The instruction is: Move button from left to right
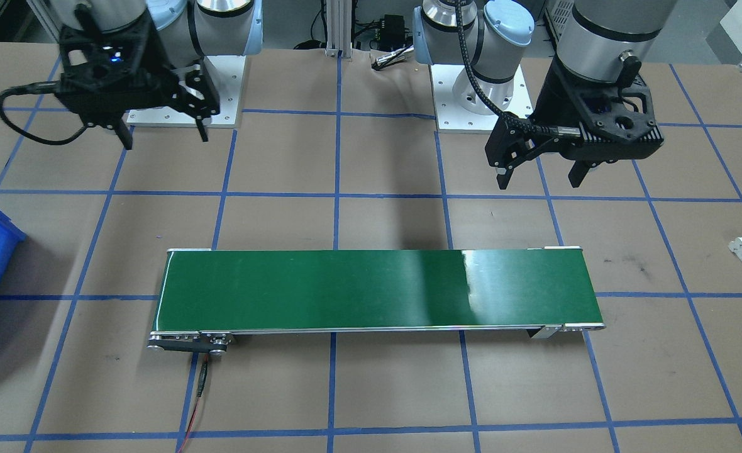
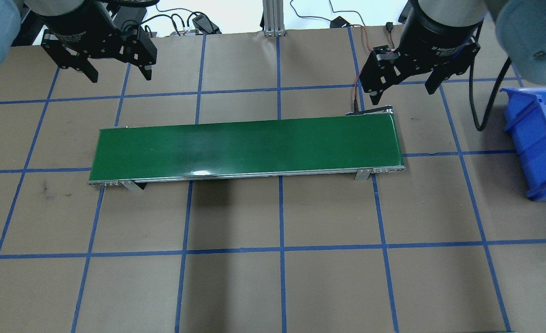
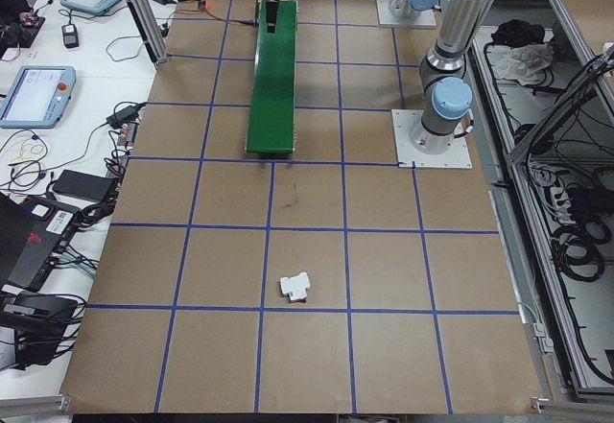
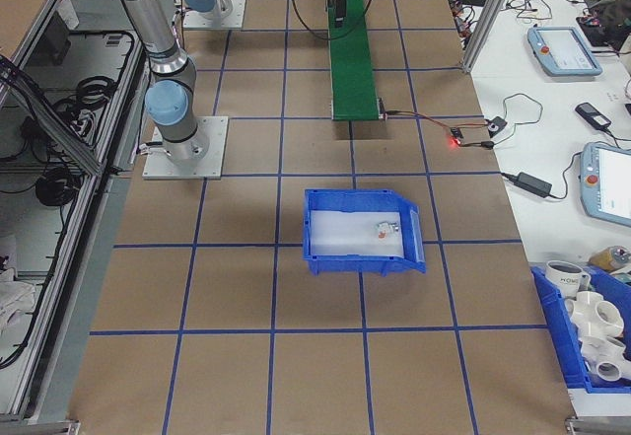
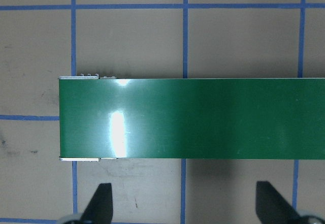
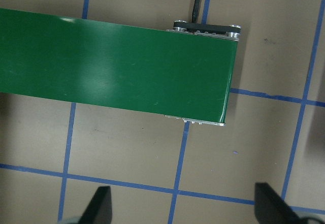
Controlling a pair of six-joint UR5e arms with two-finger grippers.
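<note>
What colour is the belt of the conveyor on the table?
The conveyor belt is plain dark green, glossy; the overhead exterior view shows it best.

A green belt is seen on a brown table gridded with blue tape. A blue bin is seen.

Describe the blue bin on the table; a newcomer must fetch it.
Find the green conveyor belt on the brown table; past its end on the robot's right sits the blue bin. It holds one small part on a white floor, unlike the other blue bin, full of white pipe fittings.
</note>
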